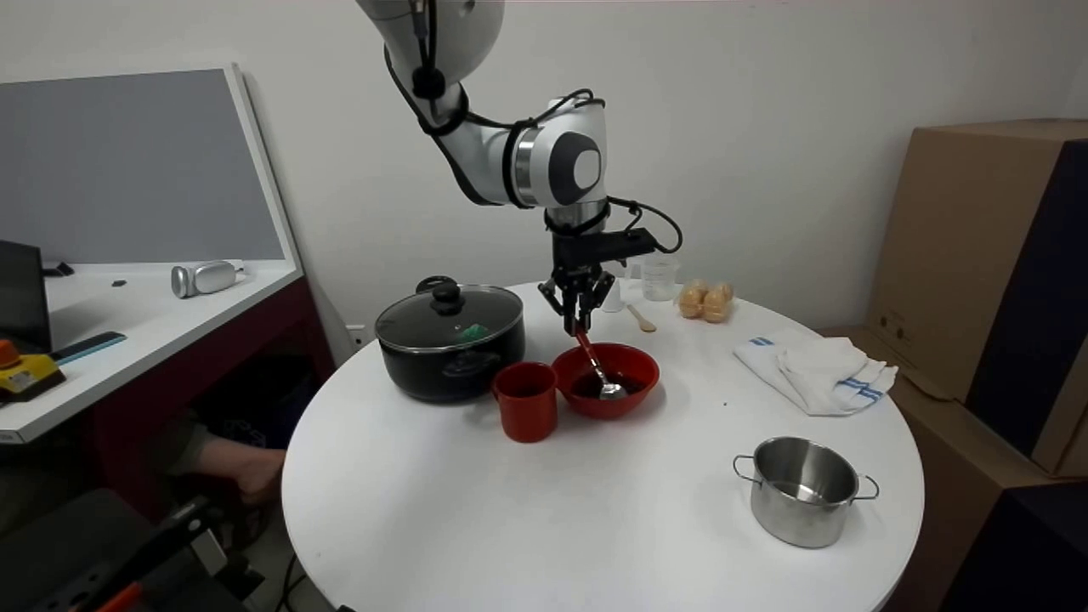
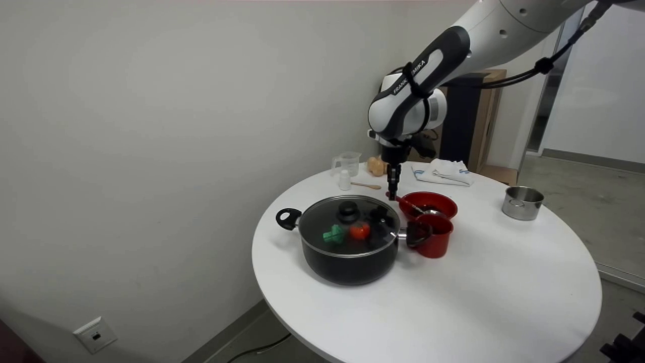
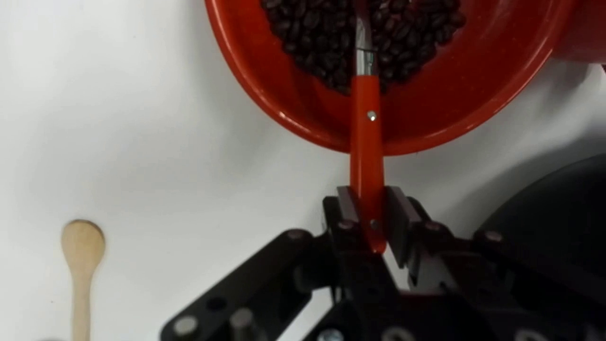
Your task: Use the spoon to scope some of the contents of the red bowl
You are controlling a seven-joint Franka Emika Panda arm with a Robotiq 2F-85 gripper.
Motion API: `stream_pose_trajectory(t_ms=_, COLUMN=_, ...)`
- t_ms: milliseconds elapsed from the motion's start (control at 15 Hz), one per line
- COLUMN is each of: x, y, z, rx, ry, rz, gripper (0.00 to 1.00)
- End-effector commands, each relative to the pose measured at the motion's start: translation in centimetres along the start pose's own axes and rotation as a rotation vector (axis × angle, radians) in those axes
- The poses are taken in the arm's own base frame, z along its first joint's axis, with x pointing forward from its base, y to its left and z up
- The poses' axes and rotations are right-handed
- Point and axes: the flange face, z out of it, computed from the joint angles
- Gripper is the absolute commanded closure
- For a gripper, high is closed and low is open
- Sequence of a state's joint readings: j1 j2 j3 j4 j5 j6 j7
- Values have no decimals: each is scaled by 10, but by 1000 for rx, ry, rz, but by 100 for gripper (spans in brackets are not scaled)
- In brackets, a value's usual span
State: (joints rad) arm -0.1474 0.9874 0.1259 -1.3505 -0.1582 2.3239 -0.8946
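The red bowl (image 1: 605, 411) stands on the white table and also shows in the wrist view (image 3: 265, 102). Its contents, dark beans (image 3: 312, 47), lie in its bottom. My gripper (image 3: 368, 192) is shut on the end of the spoon's red handle (image 3: 367, 118), just outside and above the bowl's rim. The gripper also shows in both exterior views (image 1: 579, 327) (image 2: 392, 196). The spoon tilts down into the bowl, with its pale metal scoop (image 1: 612, 391) over the beans. The scoop is cut off in the wrist view. I cannot tell how deep it sits or whether it holds beans.
A red cup (image 1: 527, 416) stands against or close beside the bowl. A black lidded pot (image 2: 347, 264) stands beside it. A wooden spoon (image 3: 83, 251), measuring cup (image 1: 659, 280), eggs (image 1: 705, 302), folded towel (image 1: 829, 374) and steel pot (image 1: 799, 514) are around the table.
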Motion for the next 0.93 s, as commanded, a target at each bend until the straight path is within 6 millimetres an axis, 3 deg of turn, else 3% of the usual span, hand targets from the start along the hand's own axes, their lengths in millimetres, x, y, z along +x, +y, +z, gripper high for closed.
stream_pose_trajectory(t_ms=0, x=9, y=-13, z=-3, rx=16, ry=32, rz=-23, gripper=95)
stream_pose_trajectory(t_ms=133, x=0, y=2, z=-25, rx=31, ry=56, rz=-42, gripper=95)
stream_pose_trajectory(t_ms=533, x=-18, y=21, z=-60, rx=56, ry=130, rz=-90, gripper=95)
stream_pose_trajectory(t_ms=867, x=-18, y=18, z=-58, rx=120, ry=223, rz=-244, gripper=95)
